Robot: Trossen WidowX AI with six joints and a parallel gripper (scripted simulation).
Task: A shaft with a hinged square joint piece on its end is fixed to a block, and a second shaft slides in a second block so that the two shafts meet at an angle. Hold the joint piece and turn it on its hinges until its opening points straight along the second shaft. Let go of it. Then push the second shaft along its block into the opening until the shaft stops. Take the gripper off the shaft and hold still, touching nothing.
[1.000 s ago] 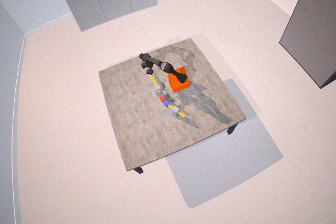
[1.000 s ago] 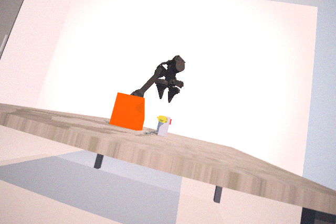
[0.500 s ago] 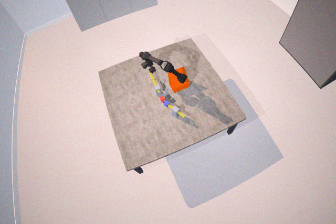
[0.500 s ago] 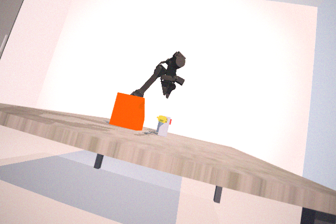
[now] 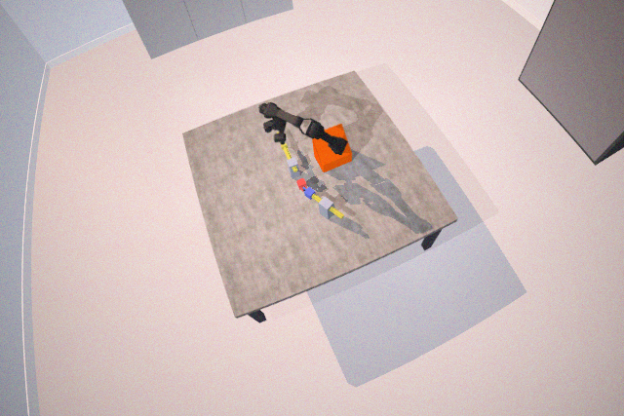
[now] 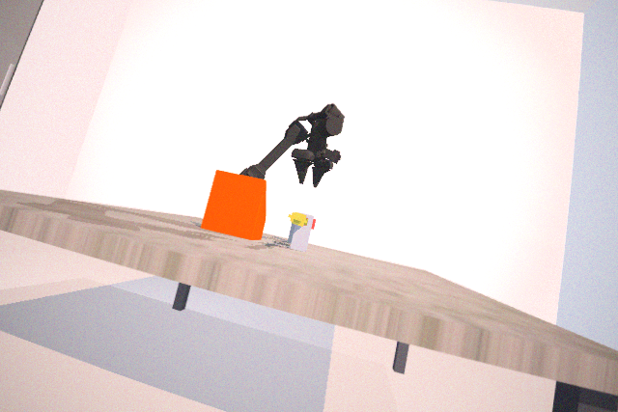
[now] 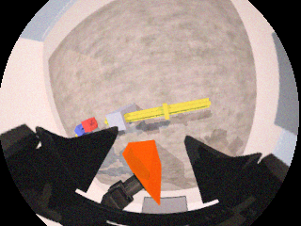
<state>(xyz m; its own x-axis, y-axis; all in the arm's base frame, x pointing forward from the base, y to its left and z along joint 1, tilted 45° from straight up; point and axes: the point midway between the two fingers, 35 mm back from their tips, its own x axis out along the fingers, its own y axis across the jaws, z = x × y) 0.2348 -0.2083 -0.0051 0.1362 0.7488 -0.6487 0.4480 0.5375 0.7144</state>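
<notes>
The sliding yellow shaft (image 5: pixel 286 150) (image 7: pixel 146 114), with a collar (image 7: pixel 166 111), passes through its pale block (image 5: pixel 292 163) (image 7: pixel 116 121) (image 6: pixel 301 238). Its short inner end stands a small gap away from the red joint piece (image 5: pixel 301 183) (image 7: pixel 89 124). The red piece sits on the blue part (image 5: pixel 309 193) (image 7: pixel 79 129) and looks roughly in line with the sliding shaft; its opening is too small to make out. The fixed yellow shaft (image 5: pixel 337 212) runs through the other block (image 5: pixel 326 204). My gripper (image 6: pixel 308 183) (image 7: pixel 151 134) is open and empty, well above the sliding shaft, touching nothing.
The orange box (image 5: pixel 331 149) (image 6: pixel 233 206) (image 7: pixel 146 160) under the arm's base stands beside the line of shafts. Everything stands on the wooden table (image 5: pixel 242 200) (image 6: pixel 379 283); dark shadows of the arm and shafts fall across it.
</notes>
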